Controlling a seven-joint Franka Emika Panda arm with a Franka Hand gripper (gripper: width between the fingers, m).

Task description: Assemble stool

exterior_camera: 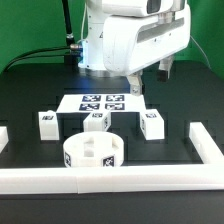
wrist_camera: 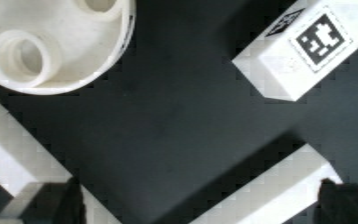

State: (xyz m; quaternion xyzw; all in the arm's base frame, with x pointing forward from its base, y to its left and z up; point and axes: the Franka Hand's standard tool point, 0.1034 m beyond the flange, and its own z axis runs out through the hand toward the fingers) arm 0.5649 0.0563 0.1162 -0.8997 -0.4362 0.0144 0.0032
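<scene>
Claw [wrist_camera: 194,205] hangs wide open, empty. Round seat [exterior_camera: 80,158] rests on the black tabletop [exterior_camera: 170,152], leg block [wrist_camera: 304,52] near.

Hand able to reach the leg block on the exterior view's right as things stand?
Probably yes. The hand is open and raised. That leg block stands alone, clear of the seat and the rail, with nothing over it.

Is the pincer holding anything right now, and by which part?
Nothing is held. The pincer is open, with nothing in its gap; the seat and a leg block lie apart from it.
</scene>
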